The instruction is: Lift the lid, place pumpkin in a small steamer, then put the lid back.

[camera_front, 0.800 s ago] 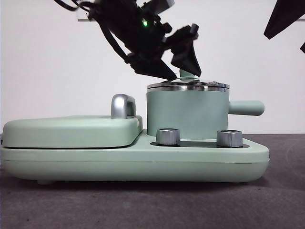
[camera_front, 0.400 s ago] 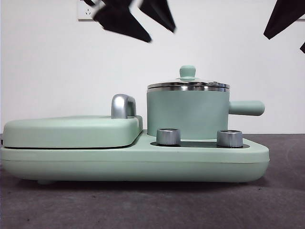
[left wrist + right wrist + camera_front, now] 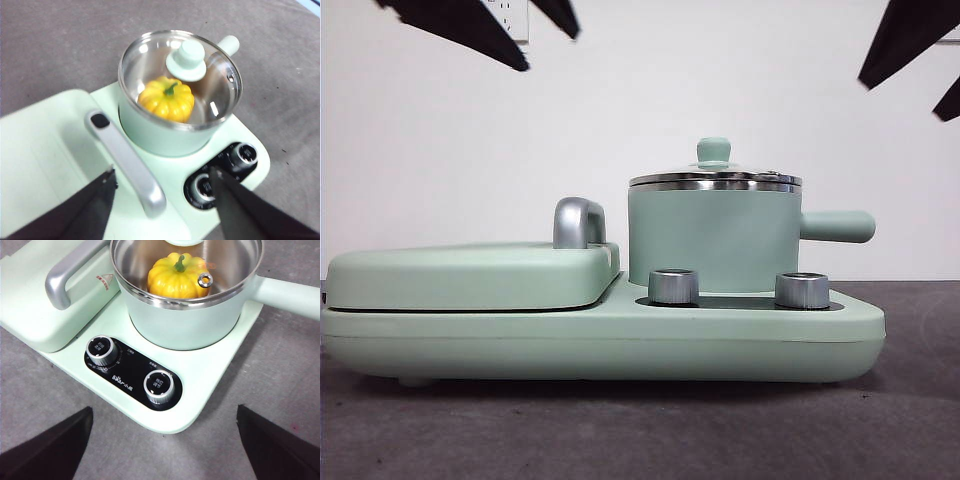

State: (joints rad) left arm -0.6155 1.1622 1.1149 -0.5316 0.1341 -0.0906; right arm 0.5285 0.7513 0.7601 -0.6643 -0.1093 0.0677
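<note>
Pumpkin point(image 3: 166, 99), glossy yellow-orange with a curved green stem, is sitting inside the small steamer point(image 3: 712, 238), showing through the clear glass of the lid point(image 3: 186, 60). That lid is resting flat on the steamer's steel rim, its mint-green knob pointing up. The steamer is standing on the right part of the mint-green appliance base point(image 3: 600, 340), its stubby side handle point(image 3: 837, 226) sticking out to the right in the front view. Two steel knobs point(image 3: 131, 368) are lying on the black panel just in front of the pot. Beside the steamer, the flat griddle cover point(image 3: 470, 275) is lying shut, with its steel handle point(image 3: 126, 162) next to the pot. The left gripper point(image 3: 162, 187) is hanging above the base with its jaws spread wide and gripping nothing. The right gripper point(image 3: 165, 432) is hovering over the grey table point(image 3: 280, 375) near the knob panel, jaws likewise wide apart and empty.
</note>
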